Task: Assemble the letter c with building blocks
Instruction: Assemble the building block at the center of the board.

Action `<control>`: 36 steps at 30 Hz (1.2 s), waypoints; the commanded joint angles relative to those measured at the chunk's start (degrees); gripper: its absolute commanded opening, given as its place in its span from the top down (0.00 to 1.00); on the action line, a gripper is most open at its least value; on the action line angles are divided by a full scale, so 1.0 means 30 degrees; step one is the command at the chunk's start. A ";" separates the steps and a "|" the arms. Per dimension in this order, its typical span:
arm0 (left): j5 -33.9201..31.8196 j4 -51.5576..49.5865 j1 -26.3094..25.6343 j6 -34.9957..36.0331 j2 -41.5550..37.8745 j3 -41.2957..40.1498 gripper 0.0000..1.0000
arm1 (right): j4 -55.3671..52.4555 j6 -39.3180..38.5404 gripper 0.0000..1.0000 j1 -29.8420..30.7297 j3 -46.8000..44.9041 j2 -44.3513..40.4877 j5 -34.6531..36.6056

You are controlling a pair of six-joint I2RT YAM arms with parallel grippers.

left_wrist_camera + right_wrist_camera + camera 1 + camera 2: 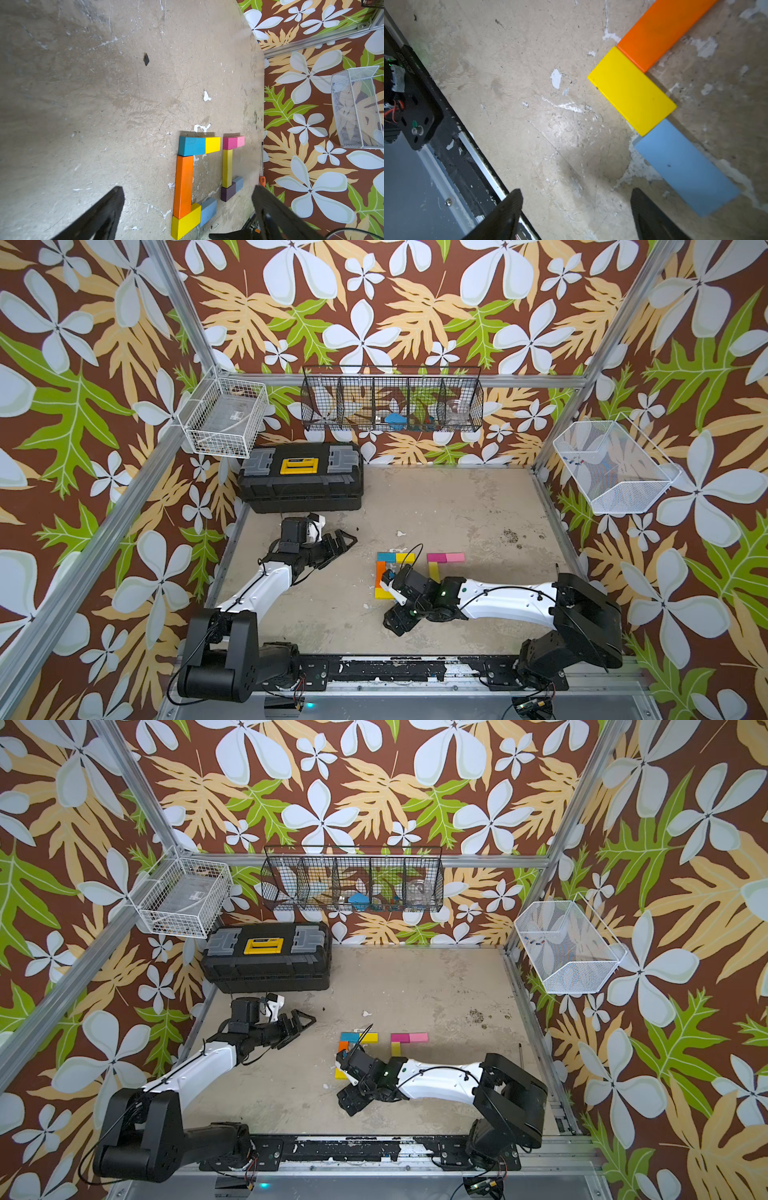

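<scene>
My right claw (577, 192) is open and empty, just beside the blue block (685, 168). I should lift slowly, not bumping it.

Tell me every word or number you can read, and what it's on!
No text here can be read for sure.
On the toolbox, yellow handle: a dark mark, too small.
On the label in the white basket: too blurred.
On the black bracket, right wrist view: pale print, too blurred.
On the building blocks: no writing.
</scene>
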 commanded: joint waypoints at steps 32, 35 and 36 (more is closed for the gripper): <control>0.0119 -0.0118 0.0062 -0.0109 0.0001 0.0031 0.00 | 0.1157 0.0305 0.17 -0.0579 -0.0028 0.1123 0.0073; 0.0119 -0.0088 0.0062 -0.0114 -0.0027 0.0031 0.00 | 0.1158 0.0228 0.17 -0.0639 0.0068 0.1211 0.0058; 0.0119 -0.0088 0.0062 -0.0126 -0.0018 0.0031 0.00 | 0.1158 0.0208 0.17 -0.0632 0.0097 0.1240 0.0044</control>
